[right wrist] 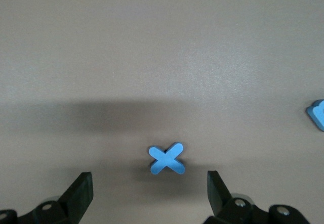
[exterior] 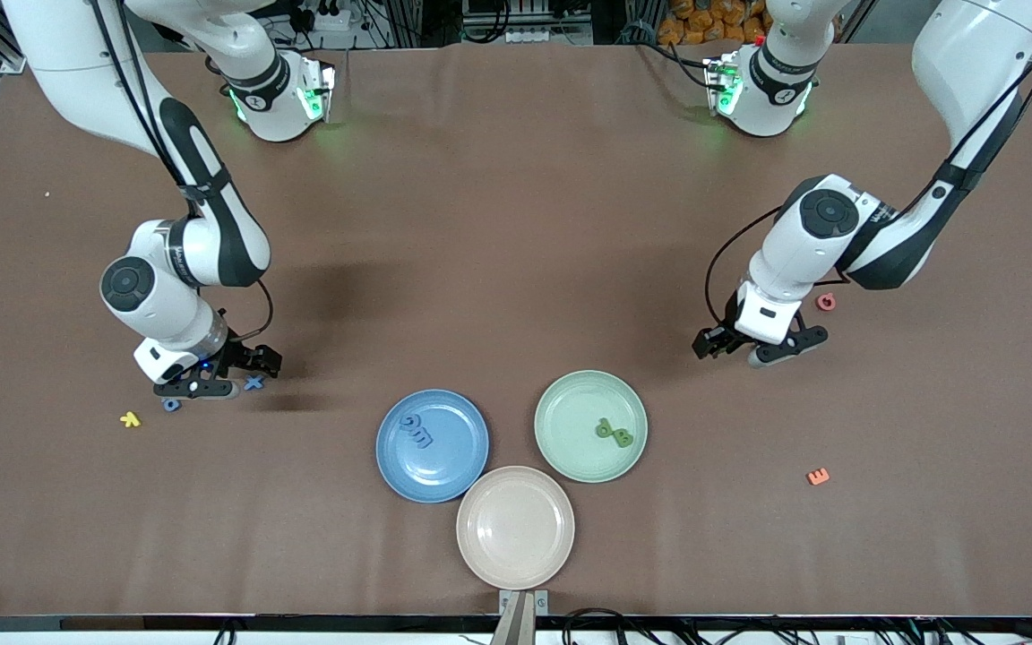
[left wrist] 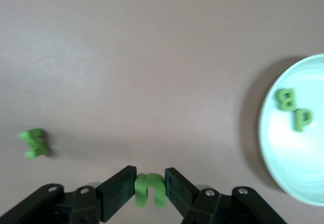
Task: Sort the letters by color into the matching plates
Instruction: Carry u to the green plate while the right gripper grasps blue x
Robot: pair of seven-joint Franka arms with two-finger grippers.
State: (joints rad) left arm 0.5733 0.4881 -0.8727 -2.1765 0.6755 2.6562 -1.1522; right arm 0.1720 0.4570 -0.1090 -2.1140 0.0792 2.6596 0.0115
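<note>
Brown tabletop, cluttered lab racks past its robot-side edge; we list what it carries.

Left pincer: closed on one green letter, held up over bare tabletop toward the left arm's end. Green plate lies just toward the front edge and the middle from it; we judge that short carry the move in hand.

Right pincer: spread wide, holding nothing, low over the blue X, which lies between its fingers; we judge it ready to close. Left arm is nearer the green plate, right arm nearer the blue plate.

Count:
- Plates: three, clustered near the front edge; beige plate bare.
- Green letters: two plated, one held, one loose.
- Blue letters: two plated, the X and one more loose.
- Yellow, orange, pink: one each.
</note>
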